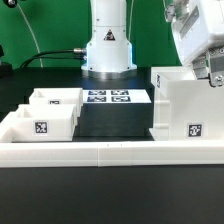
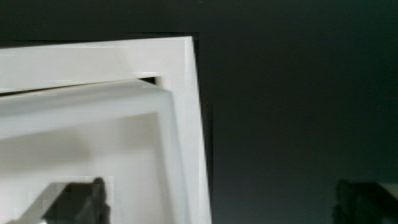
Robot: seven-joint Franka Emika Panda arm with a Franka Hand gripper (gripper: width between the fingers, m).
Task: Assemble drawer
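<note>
Nearest the camera, the long low white wall (image 1: 110, 152) is running across the table (image 1: 110, 195). Just behind it, the drawer's two open-top trays (image 1: 45, 118) are sitting at the exterior view's left, their interiors not discernible, and its tall housing (image 1: 185, 110) is standing at the right. The gripper (image 1: 213, 72) is hovering over the housing's top corner, fingers (image 2: 71, 205) spread wide and clamping nothing. Farther back, the marker board (image 1: 108, 97) is lying flat.
</note>
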